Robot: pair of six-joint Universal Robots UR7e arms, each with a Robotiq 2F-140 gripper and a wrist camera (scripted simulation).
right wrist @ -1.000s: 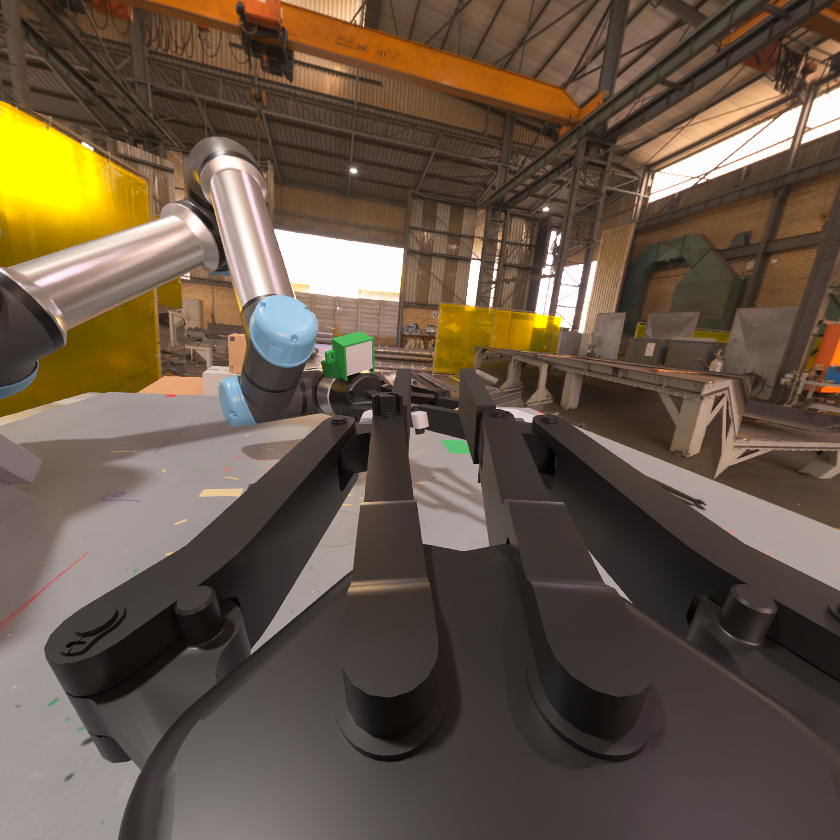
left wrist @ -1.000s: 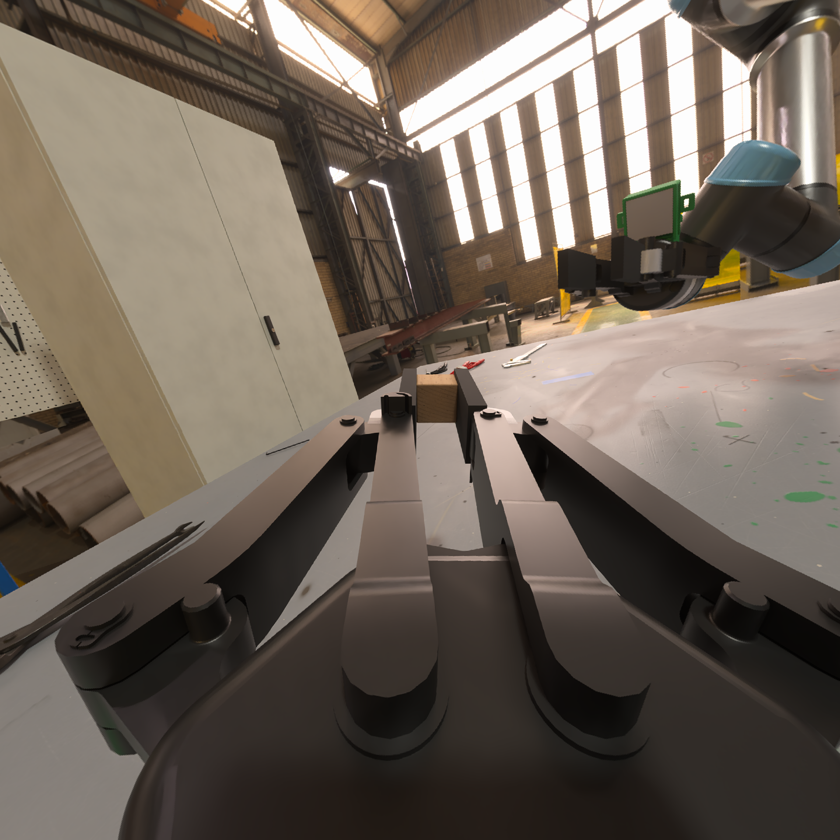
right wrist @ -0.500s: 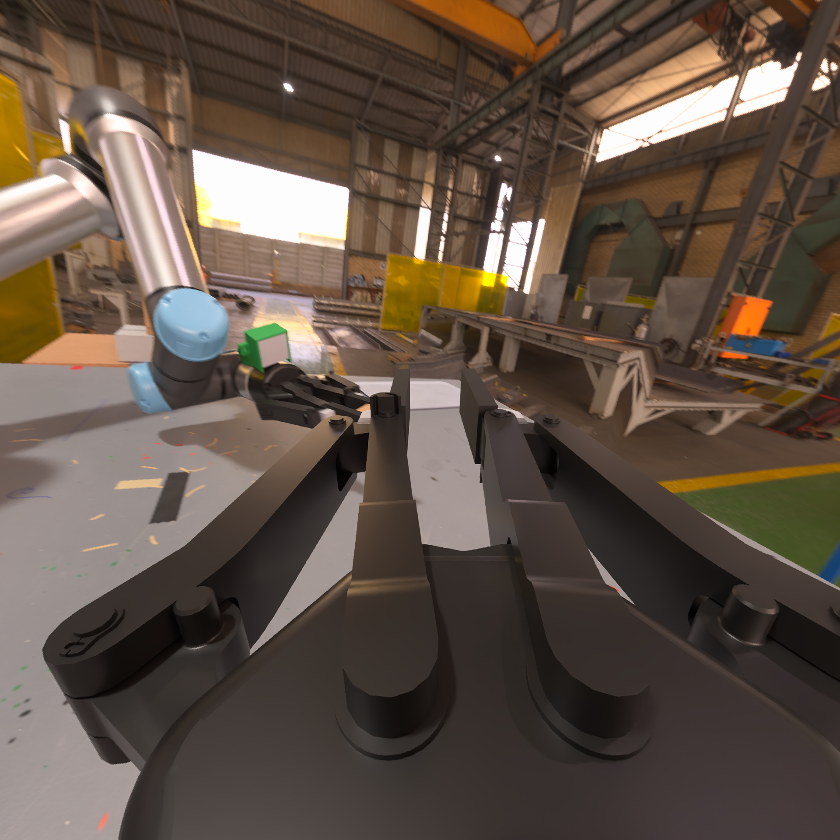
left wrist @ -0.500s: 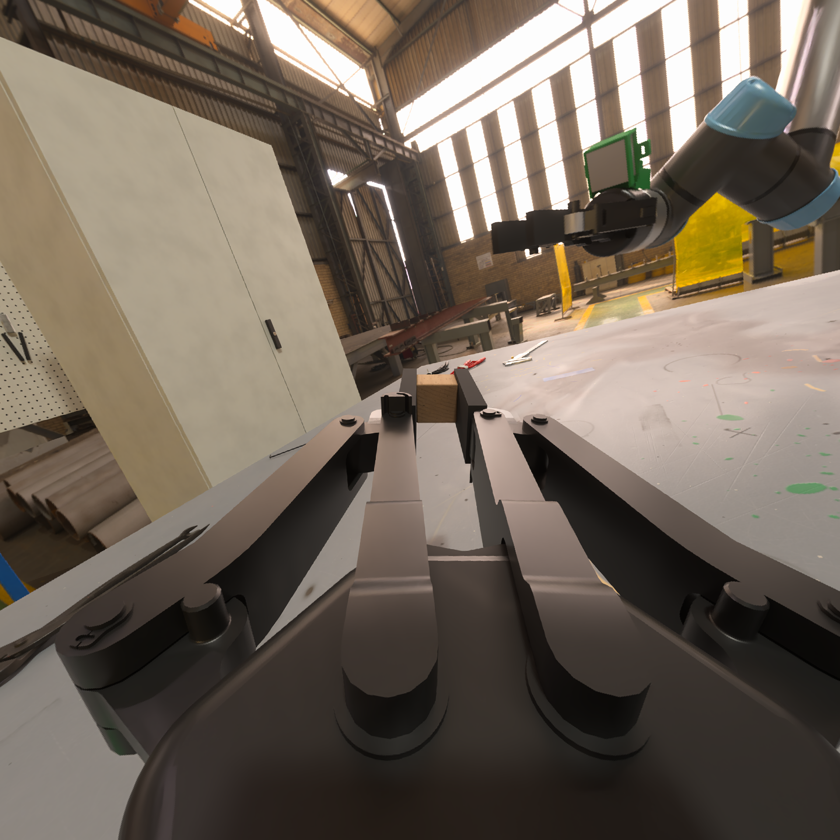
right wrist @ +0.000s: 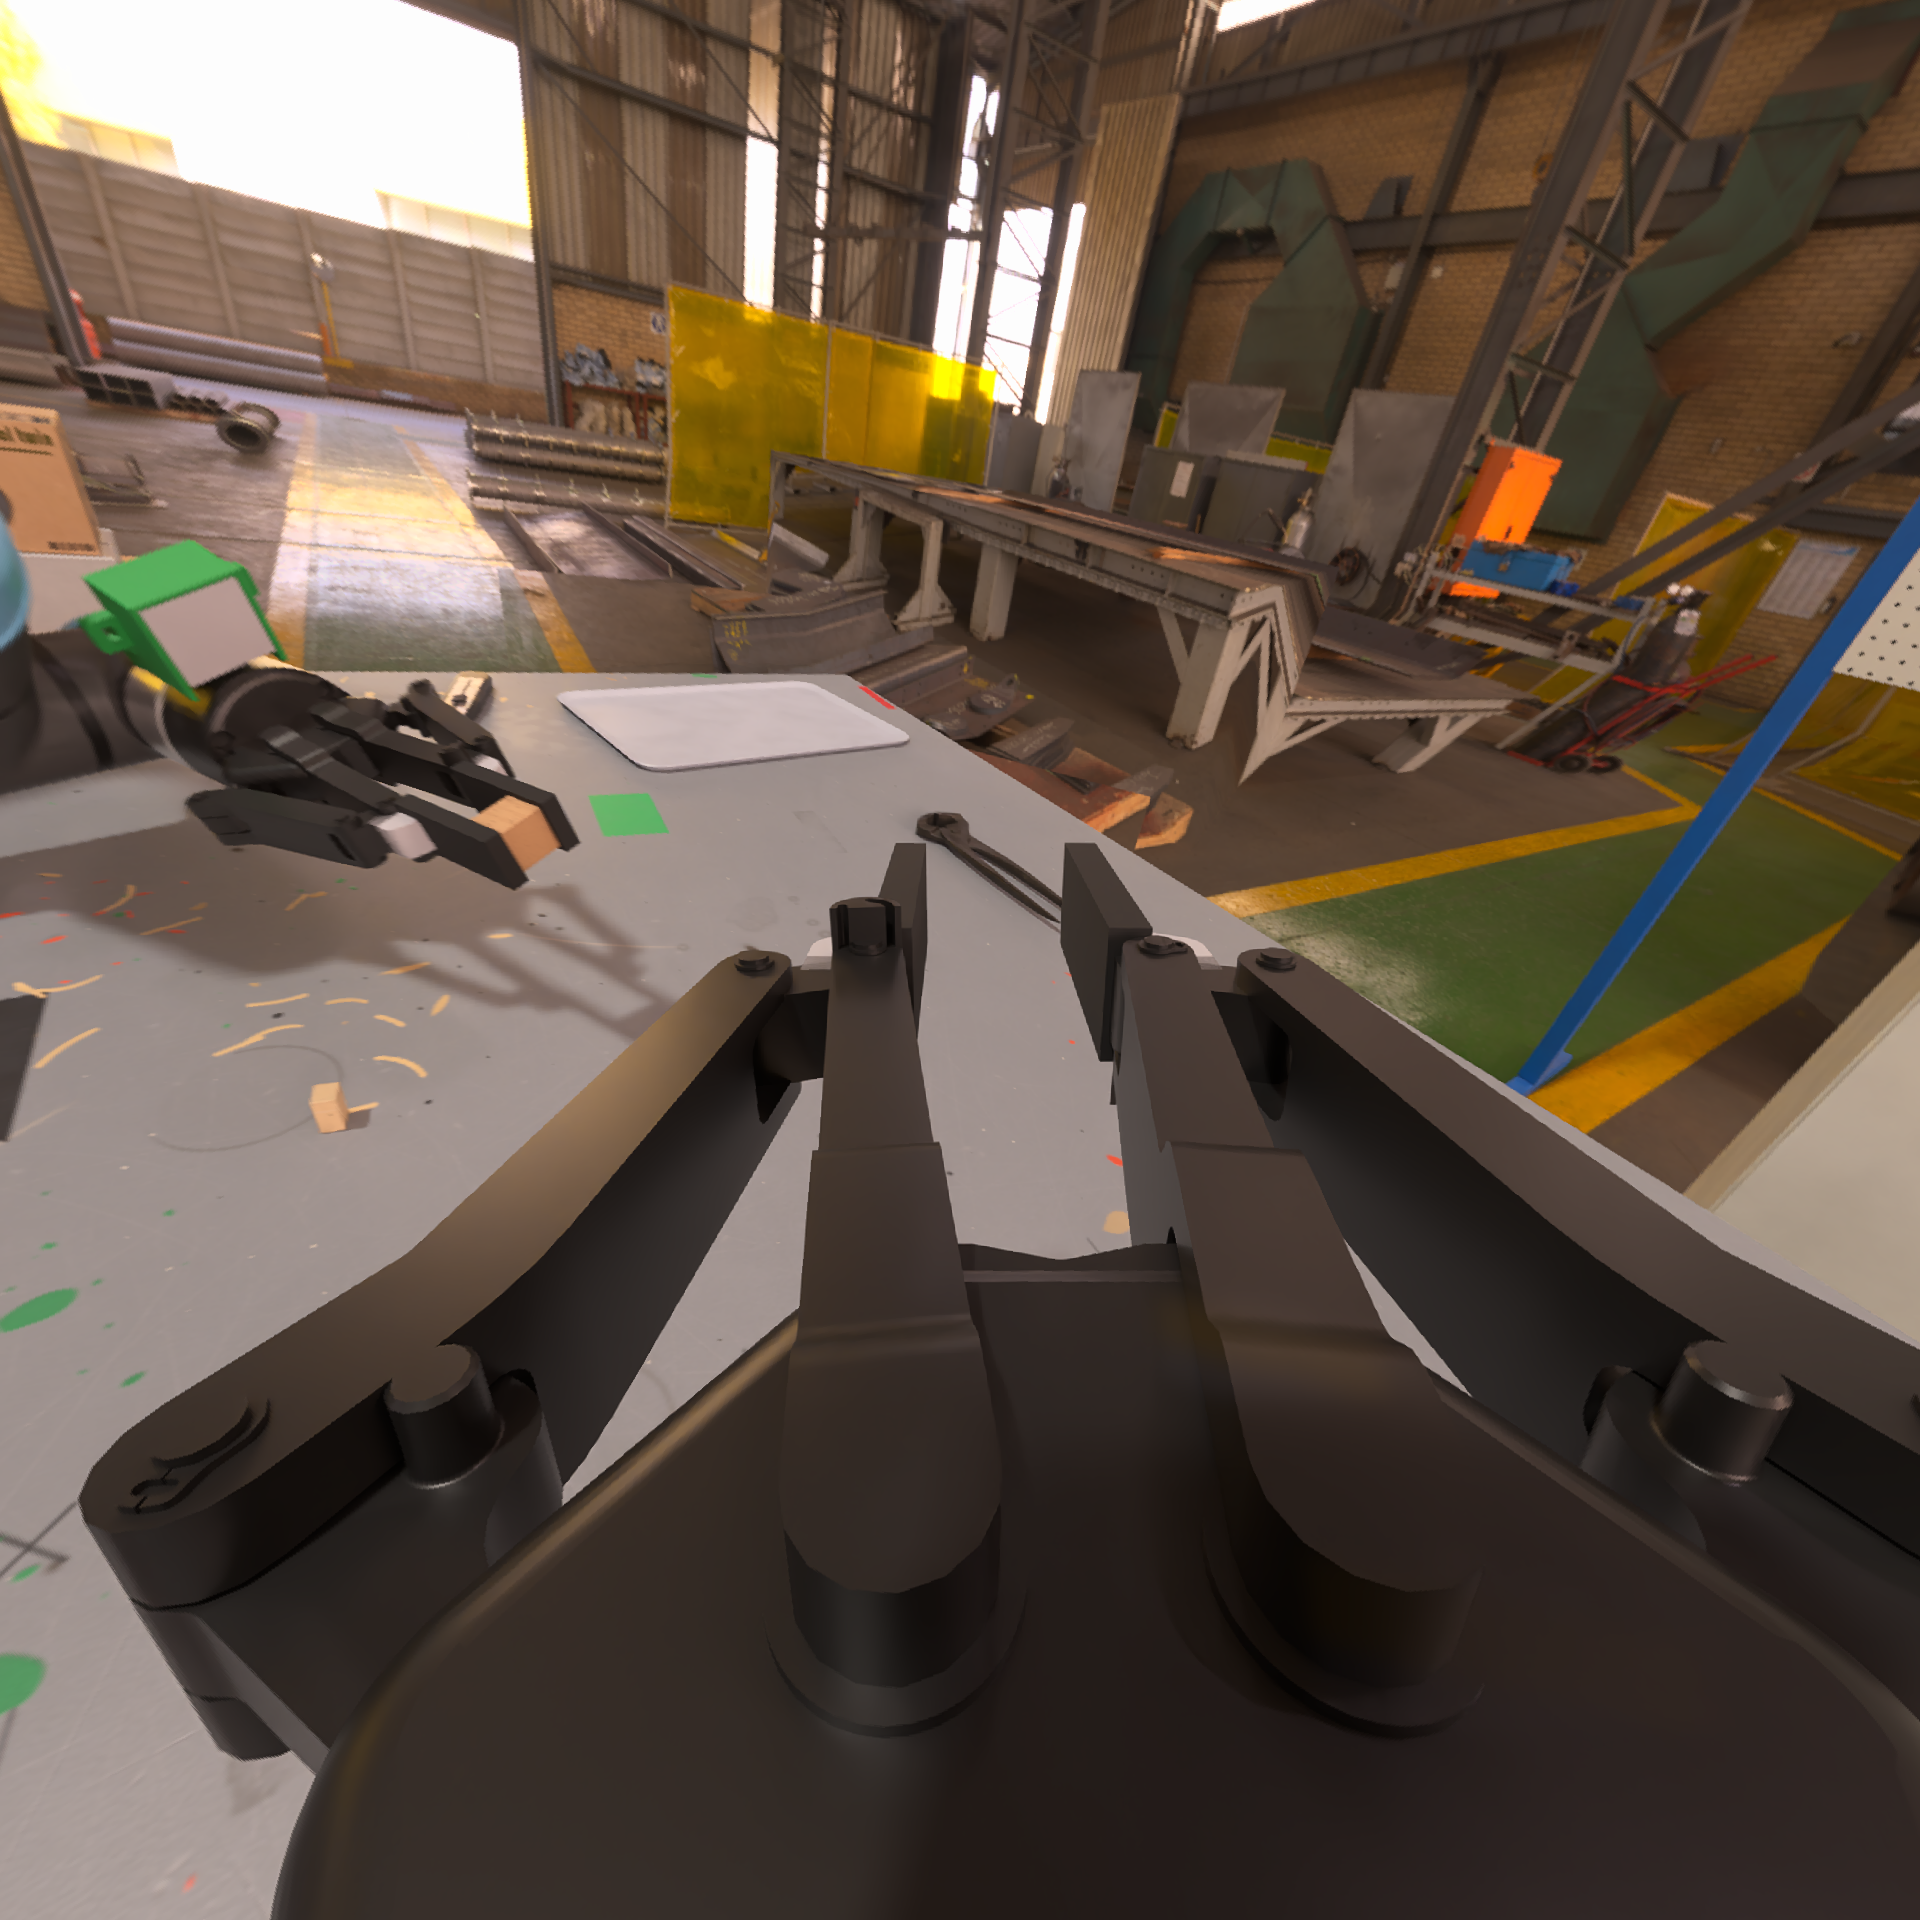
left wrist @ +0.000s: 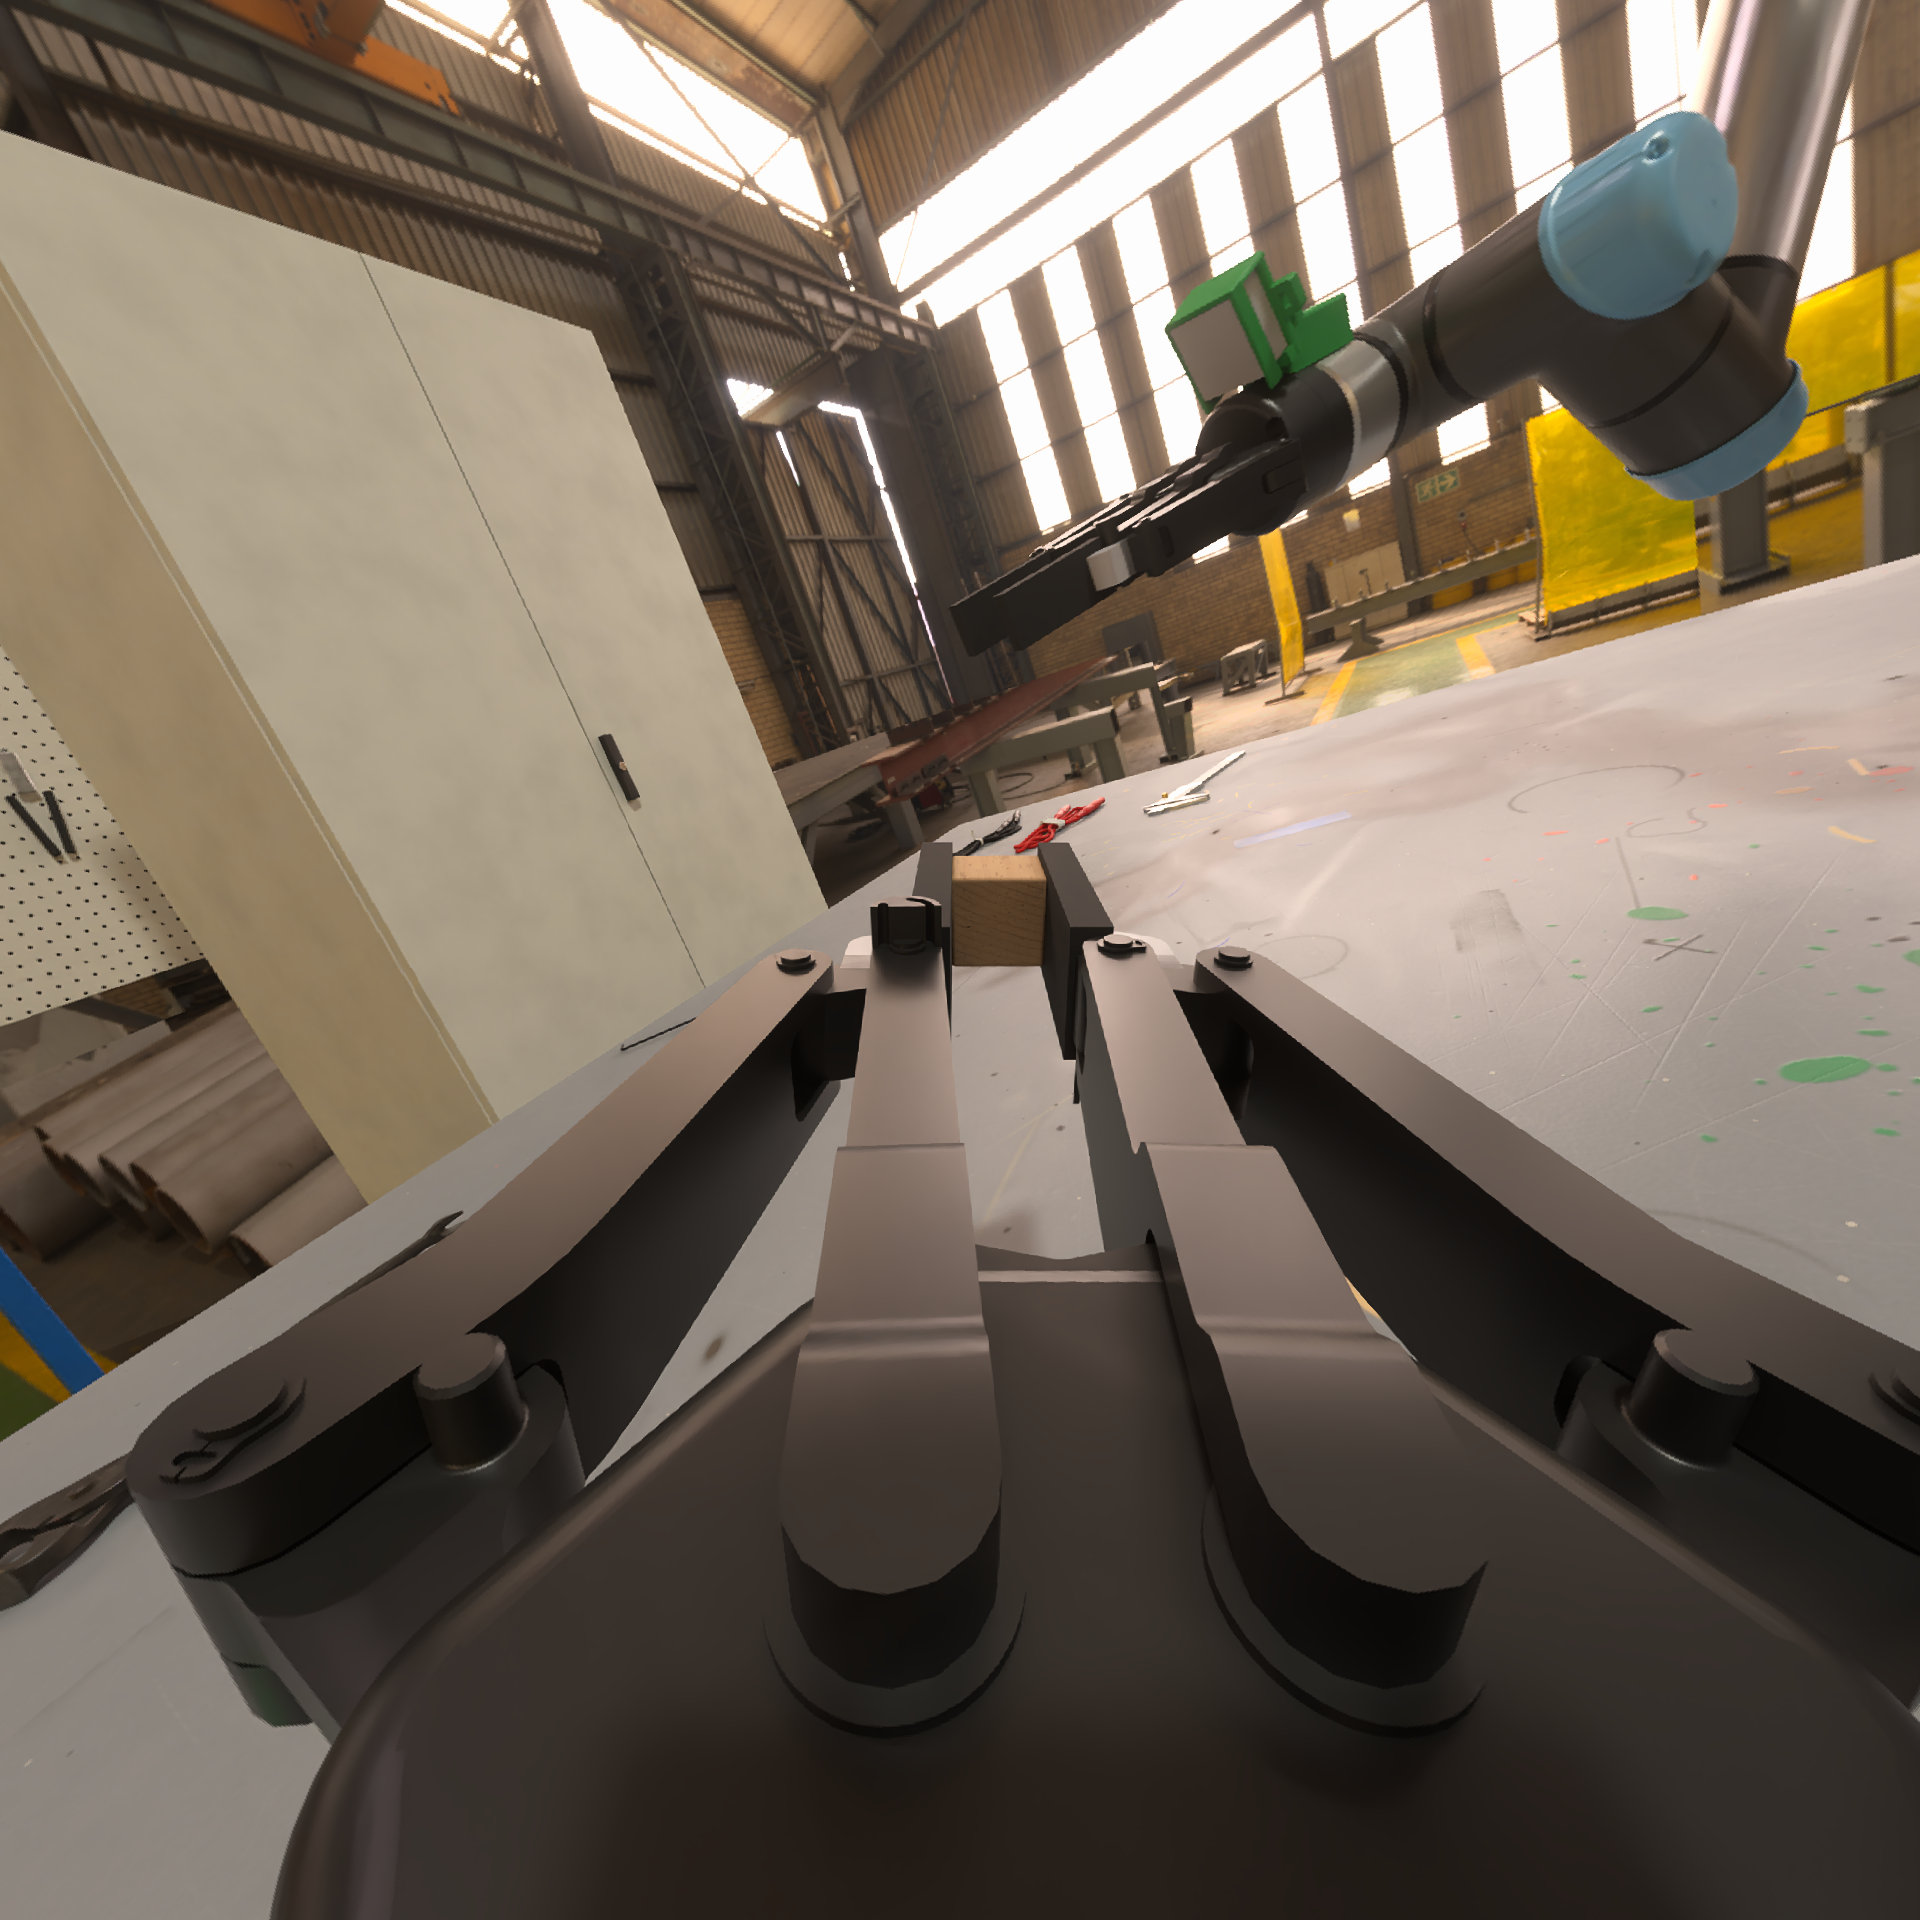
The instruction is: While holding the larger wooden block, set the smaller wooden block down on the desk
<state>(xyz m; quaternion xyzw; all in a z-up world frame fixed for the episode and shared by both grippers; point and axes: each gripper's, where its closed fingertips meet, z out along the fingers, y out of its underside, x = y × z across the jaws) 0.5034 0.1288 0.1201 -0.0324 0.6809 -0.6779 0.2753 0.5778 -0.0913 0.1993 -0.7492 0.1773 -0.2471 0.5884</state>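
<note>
My left gripper (left wrist: 997,883) is shut on the larger wooden block (left wrist: 995,914), held between its fingertips just above the grey desk (left wrist: 1558,987). It also shows in the right wrist view (right wrist: 530,831), with the block (right wrist: 520,831) at its tip. The smaller wooden block (right wrist: 330,1107) lies on the desk (right wrist: 520,1091), left of and apart from my right gripper (right wrist: 992,894), which is open and empty above the desk. From the left wrist view the right gripper (left wrist: 971,623) hangs high in the air.
Black pincers (right wrist: 987,857) lie just beyond the right fingertips. A white mat (right wrist: 727,722) and a green patch (right wrist: 627,814) are farther back. A beige cabinet (left wrist: 364,675) stands off the desk's edge. Red-handled tools (left wrist: 1060,816) and a wrench (left wrist: 1195,784) lie far ahead.
The right arm has risen and swung, its view turning down toward the desk, so the small block on the desk came into sight. The left gripper holds its block still.
</note>
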